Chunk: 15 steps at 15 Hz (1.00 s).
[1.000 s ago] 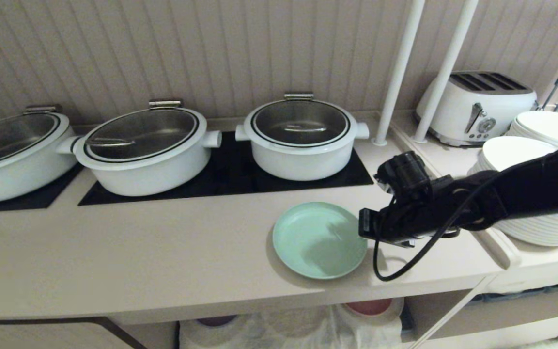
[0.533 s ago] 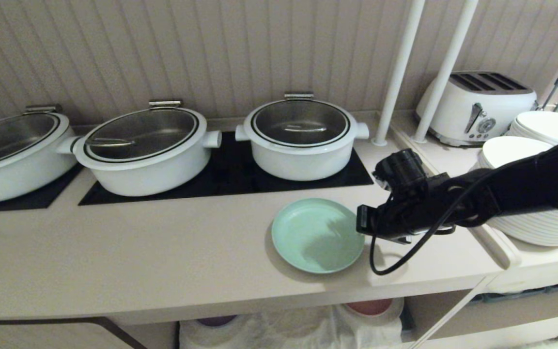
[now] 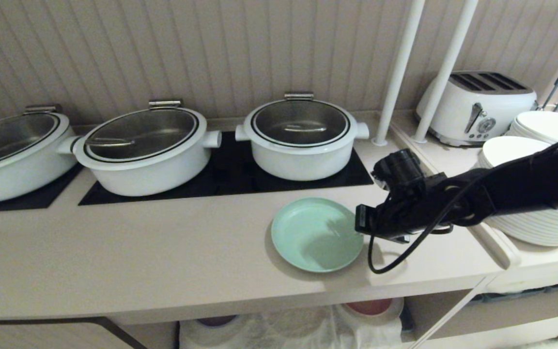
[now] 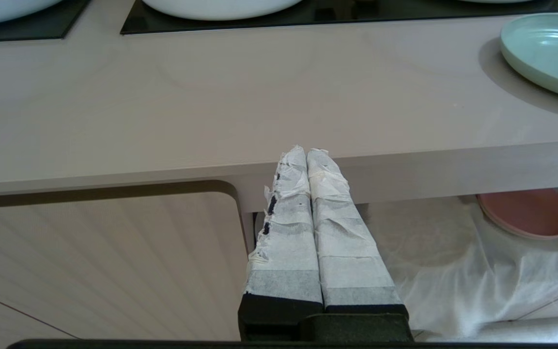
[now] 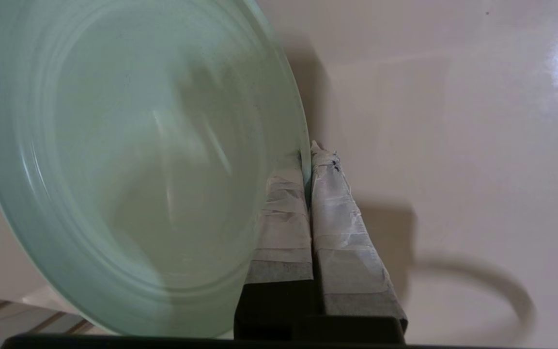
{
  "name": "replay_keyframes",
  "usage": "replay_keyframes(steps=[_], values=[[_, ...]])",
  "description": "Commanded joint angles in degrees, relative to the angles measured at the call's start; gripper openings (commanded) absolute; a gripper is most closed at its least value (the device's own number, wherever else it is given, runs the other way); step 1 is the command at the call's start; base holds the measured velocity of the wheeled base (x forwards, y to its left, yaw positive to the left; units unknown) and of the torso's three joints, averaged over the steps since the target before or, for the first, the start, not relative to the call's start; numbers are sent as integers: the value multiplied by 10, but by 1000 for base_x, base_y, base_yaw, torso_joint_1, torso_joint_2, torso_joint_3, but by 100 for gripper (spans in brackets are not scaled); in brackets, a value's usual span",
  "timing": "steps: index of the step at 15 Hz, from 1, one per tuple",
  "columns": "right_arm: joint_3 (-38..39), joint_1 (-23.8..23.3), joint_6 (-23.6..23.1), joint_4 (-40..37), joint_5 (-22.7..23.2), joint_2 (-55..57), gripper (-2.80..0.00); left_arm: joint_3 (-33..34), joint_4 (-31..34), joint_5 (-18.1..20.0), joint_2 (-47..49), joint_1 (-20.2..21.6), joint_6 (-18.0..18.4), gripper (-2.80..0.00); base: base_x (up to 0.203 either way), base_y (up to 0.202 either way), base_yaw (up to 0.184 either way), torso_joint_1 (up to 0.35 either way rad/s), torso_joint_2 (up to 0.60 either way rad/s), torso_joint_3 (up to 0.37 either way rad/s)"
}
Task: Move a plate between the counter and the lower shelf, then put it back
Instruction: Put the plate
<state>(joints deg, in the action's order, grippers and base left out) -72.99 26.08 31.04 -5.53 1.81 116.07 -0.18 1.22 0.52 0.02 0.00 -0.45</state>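
Note:
The mint-green plate (image 3: 315, 235) is over the beige counter (image 3: 162, 252), right of centre and near the front edge, with a shadow under its near side. My right gripper (image 3: 359, 229) reaches in from the right and is shut on the plate's right rim. In the right wrist view the taped fingers (image 5: 284, 213) pinch the rim of the plate (image 5: 129, 160), one on each face. My left gripper (image 4: 306, 152) is shut on nothing, parked low in front of the counter's edge. The lower shelf (image 3: 308, 325) shows under the counter, draped in white cloth.
Three white lidded pots (image 3: 301, 138) stand on black hob panels behind the plate. White posts (image 3: 395, 72), a toaster (image 3: 475, 106) and stacked white plates (image 3: 535, 213) are at the right. A pink plate (image 4: 526, 213) and a purple one (image 3: 216, 320) lie on the shelf.
The right gripper and the plate have shifted slightly away from the counter's front edge, toward the pots. The left gripper has not moved.

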Motion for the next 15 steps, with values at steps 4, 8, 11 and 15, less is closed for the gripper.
replay_keyframes(steps=[4, 8, 11, 15], values=[[-9, 0, 10, 1, -1, 7, -280, 0, 0, 0, 0, 0, -1, -280, 0, 0, 0, 0, 0, 0], [-17, 0, 9, 0, -1, 11, -280, 0, 0, 0, 0, 0, -1, -280, 0, 0, 0, 0, 0, 0], [-17, 0, 9, 0, -1, 11, 0, 0, 0, 0, 0, 0, -1, -280, 0, 0, 0, 0, 0, 0], [-17, 1, 8, 2, -2, 7, 0, 0, 0, 0, 0, 0, -1, -280, 0, 0, 0, 0, 0, 0]])
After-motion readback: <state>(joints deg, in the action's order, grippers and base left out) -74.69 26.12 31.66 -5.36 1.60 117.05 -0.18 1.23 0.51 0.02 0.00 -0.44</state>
